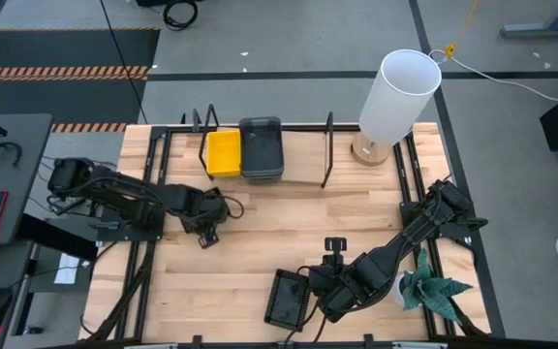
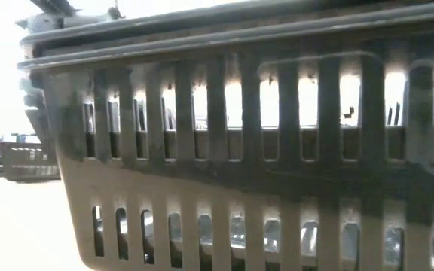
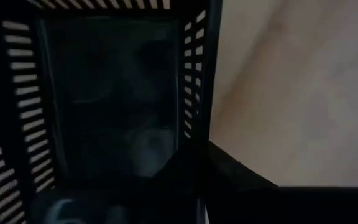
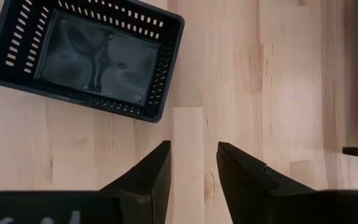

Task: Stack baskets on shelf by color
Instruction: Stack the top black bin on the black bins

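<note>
A yellow basket (image 1: 224, 153) and a grey basket stack (image 1: 261, 147) stand side by side on the shelf (image 1: 327, 155) at the table's far side. My left gripper (image 1: 207, 229) points down at the table's left, shut on a black mesh basket (image 3: 110, 93) that the high view mostly hides under the hand. A second black mesh basket (image 1: 287, 296) rests on its base near the front edge and fills the low view (image 2: 262, 150). My right gripper (image 4: 194, 155) hovers open just to that basket's right, with bare wood below it. My left gripper has the black mesh basket by one slotted side wall (image 3: 194, 124). One finger (image 3: 241, 186) is outside the wall; the other seems to be inside the basket, in the dark. The fingers come from above, pointing down. Whether the basket is off the table does not show.
A white cylindrical lamp (image 1: 400, 97) stands at the far right corner, and a small potted plant (image 1: 429, 289) at the near right. Black shelf rods run along the table's left and right sides. Bare wood lies between the two arms at the table's middle.
</note>
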You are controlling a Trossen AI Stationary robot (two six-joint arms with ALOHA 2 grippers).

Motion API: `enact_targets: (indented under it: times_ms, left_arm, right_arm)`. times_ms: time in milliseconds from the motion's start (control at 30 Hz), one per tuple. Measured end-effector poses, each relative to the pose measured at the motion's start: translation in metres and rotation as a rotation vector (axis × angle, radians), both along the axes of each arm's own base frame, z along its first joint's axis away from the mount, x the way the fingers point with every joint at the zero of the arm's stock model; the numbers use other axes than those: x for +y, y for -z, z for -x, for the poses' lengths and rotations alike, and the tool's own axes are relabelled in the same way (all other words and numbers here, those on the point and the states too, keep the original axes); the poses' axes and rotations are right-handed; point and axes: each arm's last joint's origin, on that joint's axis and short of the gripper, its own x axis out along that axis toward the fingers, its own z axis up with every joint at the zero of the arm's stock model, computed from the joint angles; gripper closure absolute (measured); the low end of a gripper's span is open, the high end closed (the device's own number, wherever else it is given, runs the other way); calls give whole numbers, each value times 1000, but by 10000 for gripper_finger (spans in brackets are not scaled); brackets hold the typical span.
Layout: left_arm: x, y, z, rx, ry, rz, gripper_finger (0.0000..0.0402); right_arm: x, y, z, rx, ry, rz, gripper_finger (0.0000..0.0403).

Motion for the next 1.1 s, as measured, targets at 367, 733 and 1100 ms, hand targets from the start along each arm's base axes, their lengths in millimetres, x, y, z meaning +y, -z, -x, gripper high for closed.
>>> enact_targets:
  times_ms: [367, 733, 1100]
  left_arm:
    - [-68, -42, -26, -296, 311, 151, 387]
    - [-114, -78, -39, -673, 588, 144, 391]
    - [-145, -118, -40, -991, 908, -136, 391]
  right_arm:
    - [0, 0, 0, -1, 4, -2, 269]
    - [1, 0, -1, -14, 8, -13, 269]
    - [1, 0, -1, -13, 1, -7, 269]
